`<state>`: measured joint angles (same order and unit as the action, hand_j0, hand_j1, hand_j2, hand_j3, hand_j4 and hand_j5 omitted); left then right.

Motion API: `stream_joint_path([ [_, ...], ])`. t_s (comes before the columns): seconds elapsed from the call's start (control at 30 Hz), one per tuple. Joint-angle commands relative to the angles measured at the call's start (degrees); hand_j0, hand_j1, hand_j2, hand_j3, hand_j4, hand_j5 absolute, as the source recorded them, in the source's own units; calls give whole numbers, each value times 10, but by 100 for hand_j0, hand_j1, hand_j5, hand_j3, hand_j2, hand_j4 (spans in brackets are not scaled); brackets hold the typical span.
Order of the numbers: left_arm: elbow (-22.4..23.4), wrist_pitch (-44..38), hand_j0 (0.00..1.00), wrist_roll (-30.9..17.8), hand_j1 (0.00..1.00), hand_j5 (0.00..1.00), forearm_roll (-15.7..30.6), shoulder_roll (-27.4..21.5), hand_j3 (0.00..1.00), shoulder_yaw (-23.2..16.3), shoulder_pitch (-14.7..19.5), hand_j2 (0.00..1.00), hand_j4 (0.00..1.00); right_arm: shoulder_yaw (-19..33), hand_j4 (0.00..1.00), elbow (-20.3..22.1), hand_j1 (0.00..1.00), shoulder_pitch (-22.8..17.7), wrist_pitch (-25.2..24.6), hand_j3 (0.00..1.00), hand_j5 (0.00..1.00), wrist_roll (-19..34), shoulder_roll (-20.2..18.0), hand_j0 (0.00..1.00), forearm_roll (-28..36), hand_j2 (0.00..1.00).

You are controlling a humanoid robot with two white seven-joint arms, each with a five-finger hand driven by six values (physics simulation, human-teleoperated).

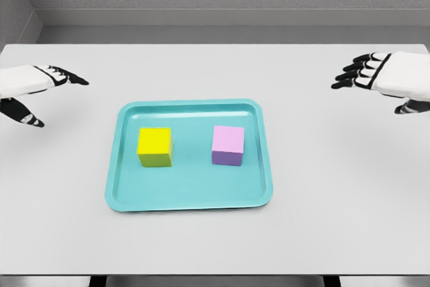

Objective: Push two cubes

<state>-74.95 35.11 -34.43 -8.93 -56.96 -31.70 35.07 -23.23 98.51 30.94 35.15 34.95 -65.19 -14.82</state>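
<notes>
Two cubes sit on one teal tray (pixel 121 186): one yellow cube (pixel 155 146) toward the tray's left side and one pink cube (pixel 228 144) toward its right. Two robot hands show, the left hand (pixel 30 85) beyond the tray's left edge and the right hand (pixel 393 75) beyond its right. All rest over one white table (pixel 215 247).

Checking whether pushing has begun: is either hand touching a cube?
No, the left hand and right hand sit out at the table's sides, well clear of the yellow cube and pink cube on the teal tray.
</notes>
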Motion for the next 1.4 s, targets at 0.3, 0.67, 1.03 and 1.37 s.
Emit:
stream_joint_path([
  [0.3, -25, -1, 75, -6, 75, 75, -23, 23, 75, -47, 15, 75, 75, -169, 12, 13, 12, 58, -1, 12, 12, 1, 81, 12, -30, 12],
  [0.67, -26, -1, 43, -6, 43, 43, -81, 60, 43, -157, 85, 43, 43, -263, 4, 12, 4, 98, -1, 4, 4, 1, 150, 4, -101, 4],
  [1.03, -51, -1, 43, -6, 43, 43, -88, 80, 43, -186, 86, 43, 43, -328, 4, 10, 4, 146, -1, 4, 4, 1, 186, 4, -123, 4],
  [1.37, -49, -1, 43, -6, 43, 43, -107, 111, 43, -189, 85, 43, 43, -329, 5, -63, 5, 170, -1, 5, 5, 1, 221, 5, -125, 5],
])
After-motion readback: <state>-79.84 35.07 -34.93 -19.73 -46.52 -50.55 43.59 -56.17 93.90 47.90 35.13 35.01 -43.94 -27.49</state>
